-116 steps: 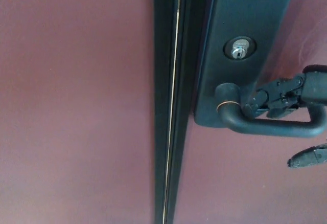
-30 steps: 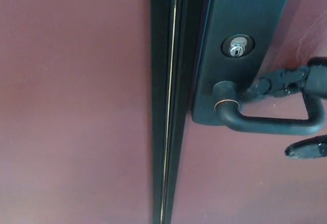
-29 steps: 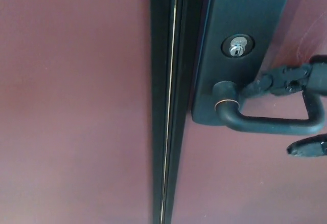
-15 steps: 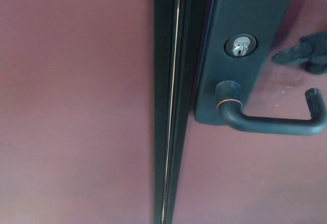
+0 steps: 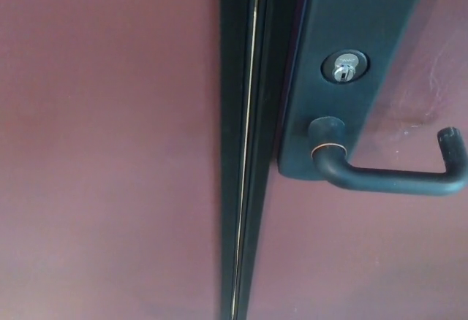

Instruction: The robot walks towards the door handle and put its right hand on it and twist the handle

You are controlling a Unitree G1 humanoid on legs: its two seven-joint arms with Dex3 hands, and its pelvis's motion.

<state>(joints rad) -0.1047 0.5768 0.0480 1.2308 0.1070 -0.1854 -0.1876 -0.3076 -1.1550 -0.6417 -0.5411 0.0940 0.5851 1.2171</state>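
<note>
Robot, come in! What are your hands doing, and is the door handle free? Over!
Both hands out of view. Door handle bare, nothing gripping it. Keyhole above it, no key. Nothing in the way.

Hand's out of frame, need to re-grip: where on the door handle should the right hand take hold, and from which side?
Probably the straight bar of the door handle, toward its upturned free end, far from the pivot, for most leverage. Come in from the right, where nothing shows in the way.

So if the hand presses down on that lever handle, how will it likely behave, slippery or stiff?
The lever handle looks like rigid dark metal, so it probably won't flex. Its smooth rounded bar may be slippery, though the upturned tip could stop a hand sliding off. It likely pivots at the collar by the backplate.
</note>
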